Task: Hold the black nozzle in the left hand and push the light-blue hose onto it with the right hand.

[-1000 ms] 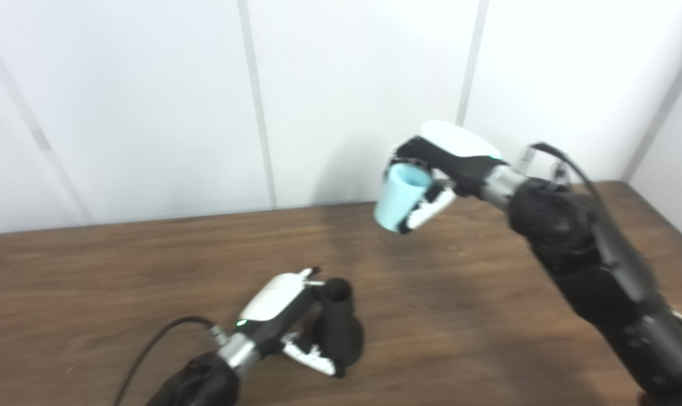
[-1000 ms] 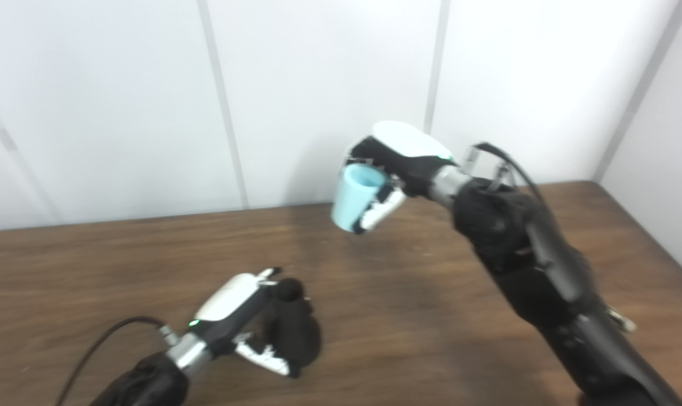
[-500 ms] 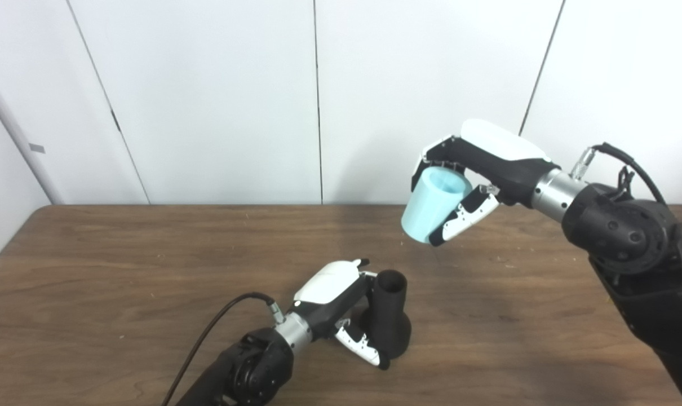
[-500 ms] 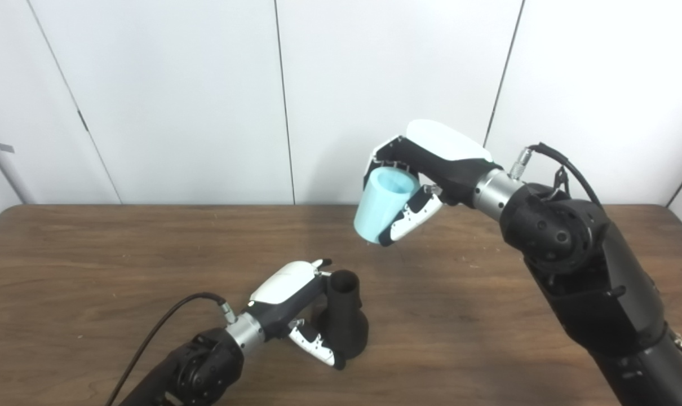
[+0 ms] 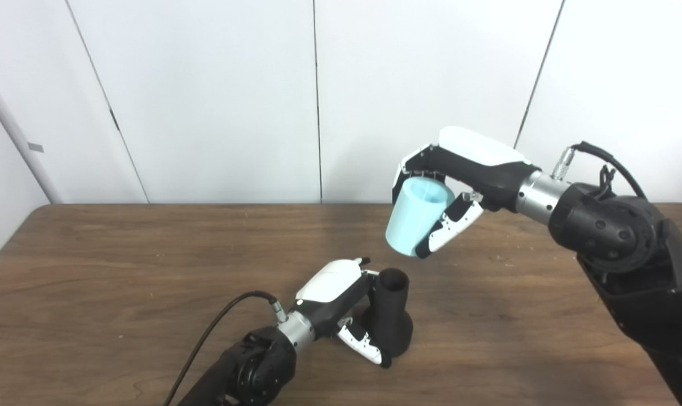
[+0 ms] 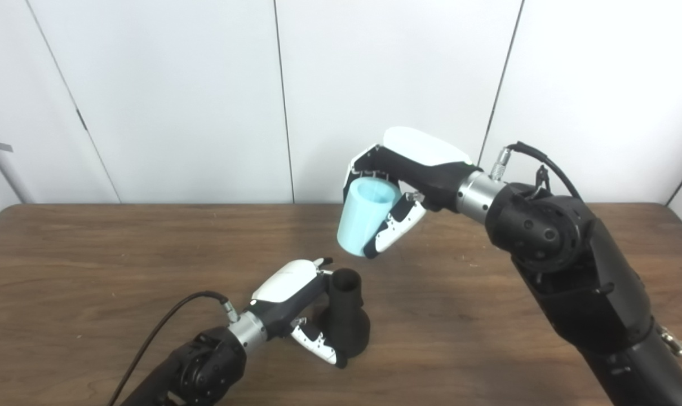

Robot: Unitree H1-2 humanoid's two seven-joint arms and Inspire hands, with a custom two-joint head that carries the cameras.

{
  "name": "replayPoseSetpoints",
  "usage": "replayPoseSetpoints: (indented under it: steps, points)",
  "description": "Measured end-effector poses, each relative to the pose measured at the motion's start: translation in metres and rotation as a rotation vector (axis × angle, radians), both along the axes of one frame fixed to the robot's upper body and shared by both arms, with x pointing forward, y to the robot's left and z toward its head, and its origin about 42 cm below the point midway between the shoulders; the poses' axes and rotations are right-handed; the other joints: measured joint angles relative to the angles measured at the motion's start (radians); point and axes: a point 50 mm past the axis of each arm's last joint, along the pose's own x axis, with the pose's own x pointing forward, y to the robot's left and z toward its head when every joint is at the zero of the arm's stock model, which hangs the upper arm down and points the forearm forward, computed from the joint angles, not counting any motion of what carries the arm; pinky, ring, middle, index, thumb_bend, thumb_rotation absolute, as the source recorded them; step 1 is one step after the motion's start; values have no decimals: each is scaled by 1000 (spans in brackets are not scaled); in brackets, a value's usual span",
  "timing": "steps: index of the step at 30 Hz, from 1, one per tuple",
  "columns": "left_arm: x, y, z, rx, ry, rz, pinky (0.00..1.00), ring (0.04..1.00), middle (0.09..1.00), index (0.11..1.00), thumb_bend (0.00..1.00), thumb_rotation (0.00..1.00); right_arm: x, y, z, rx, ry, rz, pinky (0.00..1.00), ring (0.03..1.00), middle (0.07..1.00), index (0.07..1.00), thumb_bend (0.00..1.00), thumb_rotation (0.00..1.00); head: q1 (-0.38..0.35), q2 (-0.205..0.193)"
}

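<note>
A matte black nozzle [image 5: 390,318], a tube flaring to a wide base, stands upright on the wood-grain desk [image 5: 121,270], clasped by the left hand [image 5: 341,307]. The right hand [image 5: 459,180] grips the smooth, tapered light-blue hose [image 5: 417,217] in the air, tilted, up and right of the nozzle's open mouth, apart from it.

The nozzle [image 5: 390,321] stands on the tabletop [image 5: 93,282] (near its front edge); the hose [image 5: 419,217] hangs above, slightly right and behind.
</note>
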Motion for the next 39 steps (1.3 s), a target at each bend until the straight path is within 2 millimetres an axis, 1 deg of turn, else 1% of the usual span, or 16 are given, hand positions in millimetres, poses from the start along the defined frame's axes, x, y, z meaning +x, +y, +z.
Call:
replayPoseSetpoints:
  steps: [1, 2, 3, 8, 13, 17, 24, 39]
  points:
    - [0, 0, 0, 0, 0, 0, 1000, 607, 454, 497, 526, 0, 0, 1, -1, -3, 1, 3, 339, 399, 481, 521, 516, 0, 0, 0]
    - [0, 0, 0, 0, 0, 0, 1000, 607, 452, 497, 526, 0, 0, 2, -1, -8, 2, 7, 336, 396, 478, 523, 516, 0, 2, 11]
    - [0, 0, 0, -1, -1, 0, 1000, 607, 452, 497, 526, 0, 0, 3, -1, -12, 4, 11, 336, 395, 477, 523, 515, 0, 6, 12]
    - [-1, 0, 0, -1, 0, 2, 1000, 604, 453, 498, 526, 0, 0, 8, -4, -46, 20, 26, 337, 398, 475, 522, 516, 0, 5, 15]
    - [-1, 0, 0, -1, 0, 3, 1000, 602, 452, 498, 526, 0, 0, 11, -7, -77, 37, 24, 305, 381, 452, 529, 514, 0, -2, 20]
    - [-1, 0, 1, 0, 1, 2, 1000, 603, 452, 498, 526, 0, -1, 14, -11, -105, 61, 29, 297, 378, 452, 529, 514, 0, -2, 20]
    - [-1, 0, 1, 1, 1, 1, 1000, 603, 455, 497, 526, 0, -1, 18, -14, -113, 87, 37, 308, 379, 470, 527, 514, 0, -3, 23]
    - [-1, 0, 1, 1, 2, 1, 1000, 603, 456, 497, 526, 0, -2, 28, -19, -106, 97, 54, 302, 382, 459, 528, 515, 0, -3, 26]
